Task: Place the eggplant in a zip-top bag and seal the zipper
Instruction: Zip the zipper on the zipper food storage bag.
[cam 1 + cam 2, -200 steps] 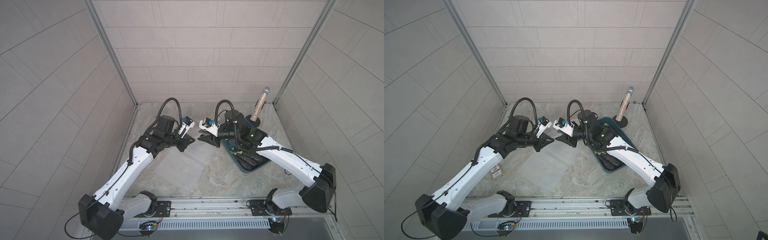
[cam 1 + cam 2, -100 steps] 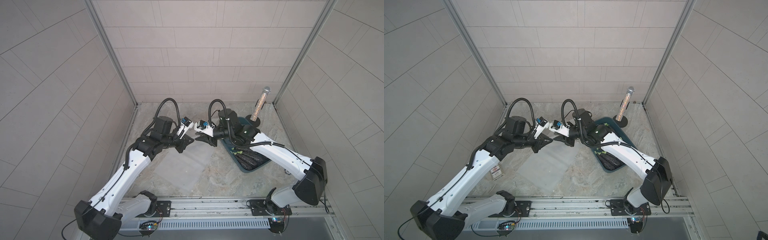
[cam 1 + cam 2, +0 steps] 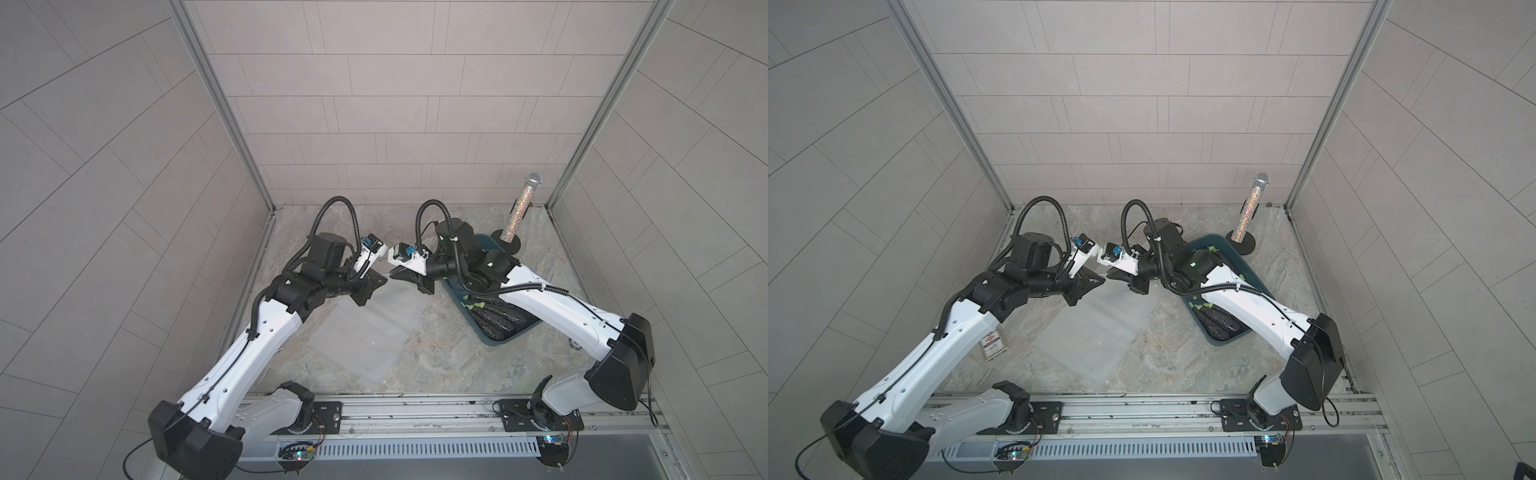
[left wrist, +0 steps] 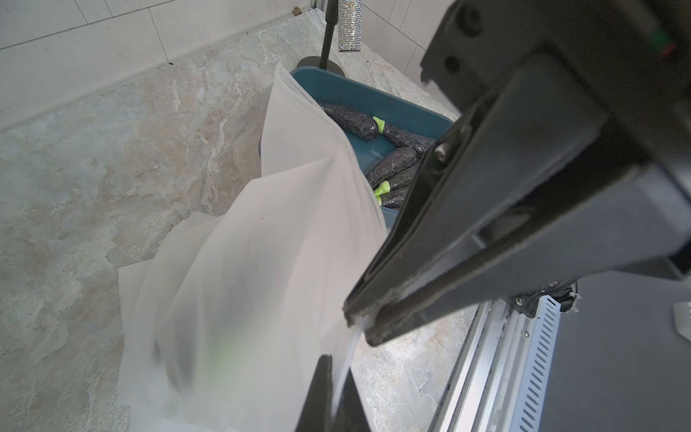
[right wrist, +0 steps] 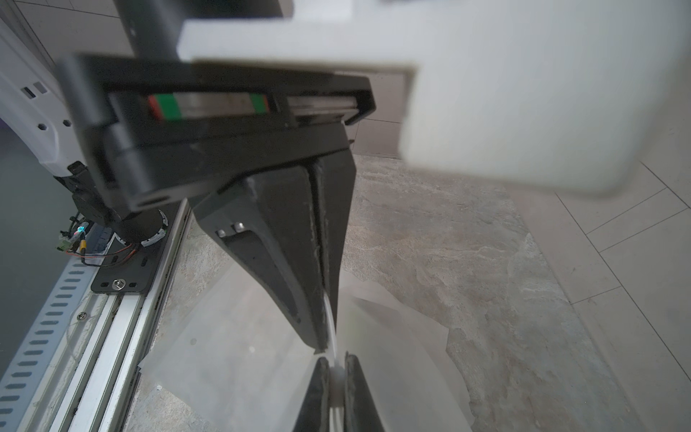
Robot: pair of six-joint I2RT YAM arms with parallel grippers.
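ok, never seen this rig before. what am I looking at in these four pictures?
It is a robot with a left arm and a right arm, each ending in two fingers. Two pictures look down from two overhead cameras. The other two come from a camera on each wrist.

On the stone table are a clear zip-top bag, a blue bin of eggplants and a glittery microphone on a stand.

The left fingers and right fingers are both shut on the bag's far edge, almost tip to tip, and that end is raised off the table.
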